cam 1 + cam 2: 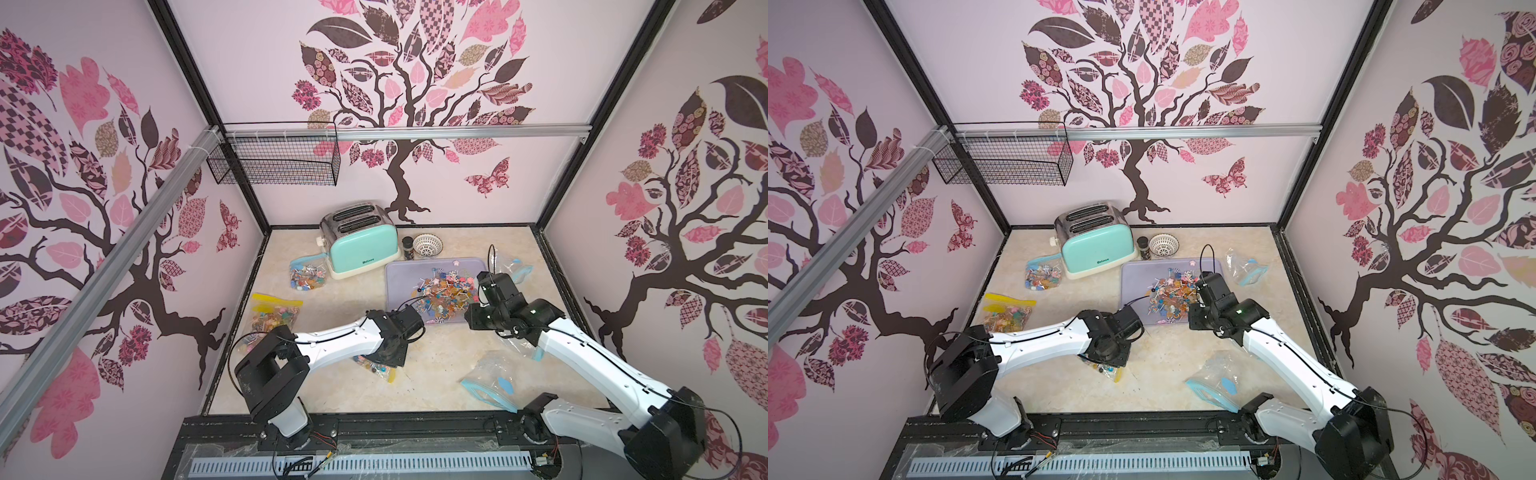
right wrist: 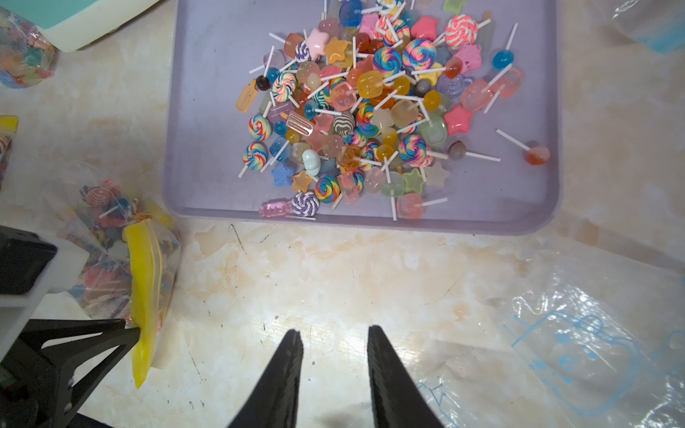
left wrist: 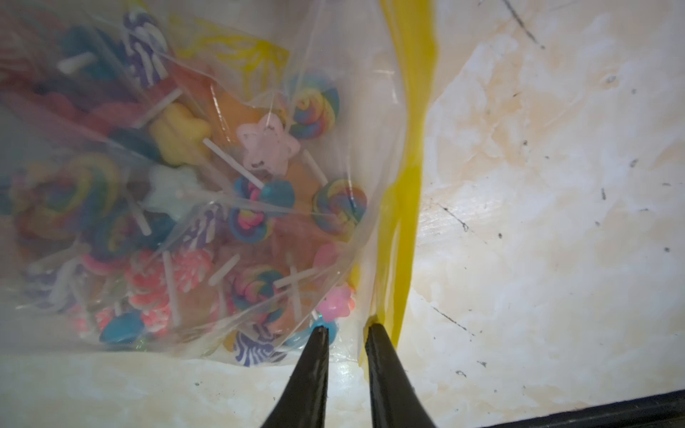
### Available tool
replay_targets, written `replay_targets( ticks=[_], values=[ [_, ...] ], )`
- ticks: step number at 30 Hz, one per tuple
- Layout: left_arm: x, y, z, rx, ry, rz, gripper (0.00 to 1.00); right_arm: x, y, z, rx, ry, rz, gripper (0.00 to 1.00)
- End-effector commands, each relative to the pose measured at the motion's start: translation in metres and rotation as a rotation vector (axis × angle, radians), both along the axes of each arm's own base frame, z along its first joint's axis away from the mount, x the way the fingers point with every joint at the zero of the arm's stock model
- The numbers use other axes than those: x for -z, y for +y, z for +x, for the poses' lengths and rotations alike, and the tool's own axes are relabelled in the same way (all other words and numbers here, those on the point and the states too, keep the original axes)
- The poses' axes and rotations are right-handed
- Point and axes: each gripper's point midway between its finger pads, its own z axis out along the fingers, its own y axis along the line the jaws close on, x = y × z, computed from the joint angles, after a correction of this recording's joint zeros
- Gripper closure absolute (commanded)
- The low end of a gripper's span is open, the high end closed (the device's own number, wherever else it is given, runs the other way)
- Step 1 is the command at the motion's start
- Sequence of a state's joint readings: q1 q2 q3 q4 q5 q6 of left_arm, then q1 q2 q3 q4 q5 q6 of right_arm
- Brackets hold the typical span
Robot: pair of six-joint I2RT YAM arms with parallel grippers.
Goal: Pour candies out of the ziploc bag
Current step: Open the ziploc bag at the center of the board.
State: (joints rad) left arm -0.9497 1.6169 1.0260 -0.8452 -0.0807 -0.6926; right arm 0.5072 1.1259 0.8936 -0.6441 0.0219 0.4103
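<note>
Left wrist view puts me right on the ziploc bag (image 3: pixel 185 185). It lies flat on the worktop (image 3: pixel 537 185), stuffed with candies (image 3: pixel 326 205), with its yellow zip strip (image 3: pixel 407 148) down one side. My left end effector (image 3: pixel 344 329) has its jaws down to a narrow gap, straddling the bag's corner at the end of that strip. There's film between the tips, but I can't tell if it's actually pinched. Nothing is out of this bag yet, and I can't see whether the zip is open.

Right wrist view: the right end effector (image 2: pixel 333 333) is partly open and holds nothing. It's over bare worktop just short of the purple tray (image 2: pixel 207 111), which carries a big loose pile (image 2: pixel 370 111) of lollipops and sweets.

In a top view, an empty-looking blue-zip bag (image 1: pixel 486 378) lies beside the right arm, and a second empty-looking bag (image 1: pixel 509 266) sits beyond the tray. Two full ones wait on the left: a yellow-zip bag (image 1: pixel 276 318) and a full blue-zip bag (image 1: pixel 307 276) beside the toaster (image 1: pixel 359 245). I'd guess I'm under halfway, with three bags to go.
</note>
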Motion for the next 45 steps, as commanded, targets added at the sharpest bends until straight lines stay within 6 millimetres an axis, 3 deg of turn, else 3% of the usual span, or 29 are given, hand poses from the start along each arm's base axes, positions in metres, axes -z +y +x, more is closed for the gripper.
replay_targets(
  ticks=[1, 12, 22, 32, 35, 45],
  values=[
    [-0.004, -0.004, 0.008, -0.028, -0.029, -0.056, 0.78, -0.006, 0.001, 0.003, -0.003, -0.009, 0.008, 0.66],
    [0.0, -0.017, 0.008, -0.015, -0.01, -0.109, 0.8, -0.005, 0.004, 0.003, -0.009, -0.004, 0.019, 0.66],
    [0.014, -0.003, 0.013, -0.03, -0.025, -0.015, 0.83, -0.004, 0.004, 0.003, -0.009, -0.004, 0.025, 0.66],
    [0.023, -0.014, 0.012, -0.017, -0.003, -0.053, 0.91, 0.0, 0.012, -0.001, -0.034, 0.018, 0.064, 0.67],
    [0.02, -0.015, 0.012, -0.011, -0.008, -0.064, 1.0, 0.005, 0.025, -0.006, -0.075, 0.047, 0.127, 0.67],
    [0.014, -0.038, 0.01, 0.013, -0.013, -0.221, 1.0, 0.039, 0.11, -0.049, -0.246, 0.245, 0.591, 0.63]
  ],
)
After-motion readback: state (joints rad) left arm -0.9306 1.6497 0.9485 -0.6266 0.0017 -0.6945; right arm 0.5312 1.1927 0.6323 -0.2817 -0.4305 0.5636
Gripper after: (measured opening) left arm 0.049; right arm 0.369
